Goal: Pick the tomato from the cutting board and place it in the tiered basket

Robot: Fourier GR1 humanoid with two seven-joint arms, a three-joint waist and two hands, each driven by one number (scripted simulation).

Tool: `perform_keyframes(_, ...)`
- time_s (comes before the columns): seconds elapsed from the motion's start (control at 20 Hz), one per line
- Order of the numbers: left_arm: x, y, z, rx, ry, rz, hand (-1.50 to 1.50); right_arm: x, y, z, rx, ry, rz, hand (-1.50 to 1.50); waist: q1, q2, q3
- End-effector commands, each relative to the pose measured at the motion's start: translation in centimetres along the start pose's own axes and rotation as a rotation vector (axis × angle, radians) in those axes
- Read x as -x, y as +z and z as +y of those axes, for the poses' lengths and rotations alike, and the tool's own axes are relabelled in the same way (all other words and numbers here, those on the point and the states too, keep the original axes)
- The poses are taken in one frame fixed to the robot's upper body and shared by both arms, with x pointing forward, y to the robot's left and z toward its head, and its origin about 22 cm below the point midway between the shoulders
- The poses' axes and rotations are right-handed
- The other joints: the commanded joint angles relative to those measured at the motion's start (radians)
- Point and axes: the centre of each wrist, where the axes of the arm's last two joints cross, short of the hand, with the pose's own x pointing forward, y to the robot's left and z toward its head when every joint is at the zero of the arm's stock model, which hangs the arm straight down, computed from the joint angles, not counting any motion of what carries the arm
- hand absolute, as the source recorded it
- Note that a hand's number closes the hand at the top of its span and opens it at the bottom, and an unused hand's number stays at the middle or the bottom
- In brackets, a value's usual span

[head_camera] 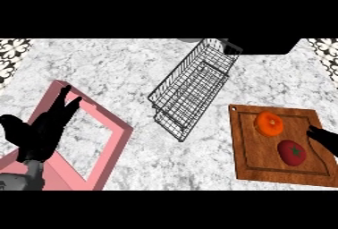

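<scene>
Nearest, at the lower left, the left hand (pixel 41 129) rests with its fingers straight and spread, lying over the corner of a pink tray (pixel 111 147) on the table (pixel 119 67); it holds nothing and looks to have no part in this step.

At the lower right sits the wooden cutting board (pixel 249 156). The tomato (pixel 291 152) lies on its near half, red with a green stem on top. Just beyond it on the same board is an orange fruit (pixel 269 123), close by but apart from it. The right hand (pixel 325 139) comes in from the right edge, over the board's side and just beside the tomato, not yet touching it. Only part of it shows, so I cannot tell how far it is spread.

The step in hand appears to be the reach. To do it well, the right hand should come over the tomato, close around its sides, and keep clear of the orange fruit so it is not nudged.

Farther off, past the middle of the table, stands the wire basket (pixel 191 89), well apart from the board. The tomato will need a lift high enough to clear the basket's rim.
</scene>
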Motion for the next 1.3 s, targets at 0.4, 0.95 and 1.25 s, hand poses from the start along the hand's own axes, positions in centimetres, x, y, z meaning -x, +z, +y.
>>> perform_keyframes(0.4, 1.6, 0.4, -0.6, 0.013, -0.005, -0.003, 0.0, -1.4, -3.5, 5.5, 0.002, 0.033, 0.171, -1.5, 0.01, 0.002, 0.002)
perform_keyframes(0.95, 1.3, 0.2, -0.7, 0.015, 0.004, 0.012, 0.0, 4.0, -7.1, 7.6, 0.08, 0.072, 0.21, -1.5, 0.01, 0.002, 0.002)
perform_keyframes(1.25, 0.1, -0.2, -2.1, 0.015, 0.0, -0.002, 0.0, 3.7, -8.5, 10.4, 0.111, 0.103, 0.213, -1.5, 0.009, 0.002, 0.002)
